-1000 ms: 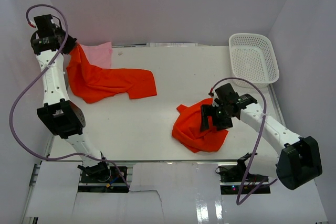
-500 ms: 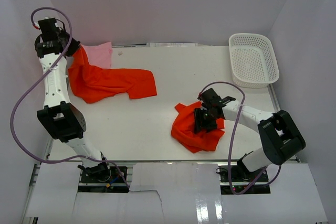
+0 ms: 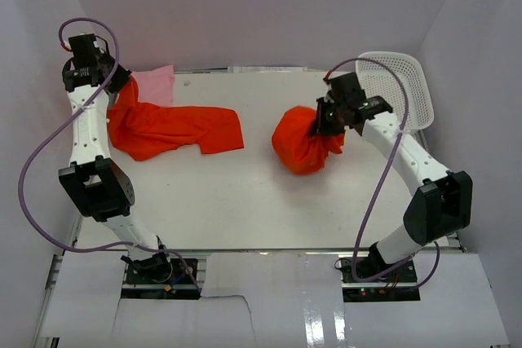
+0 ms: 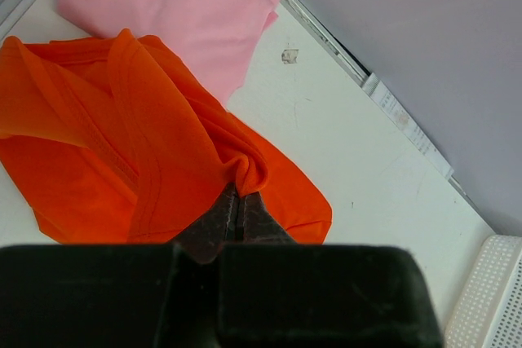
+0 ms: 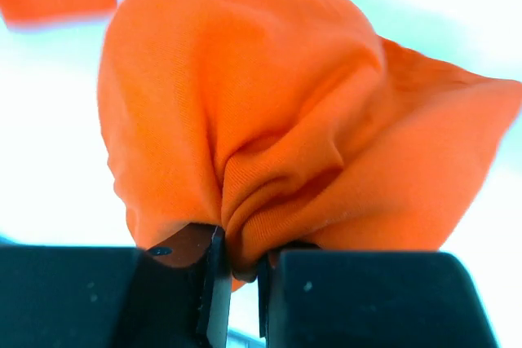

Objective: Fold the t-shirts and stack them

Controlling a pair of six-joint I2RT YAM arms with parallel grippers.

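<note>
At ten o'clock on the table, the left gripper is pinched tight on a fold of the spread orange shirt, which trails toward the centre and overlaps the pink shirt by the far edge. At one o'clock, the right gripper is clamped on the second orange shirt, which hangs bunched below it, with the white basket at two o'clock
</note>
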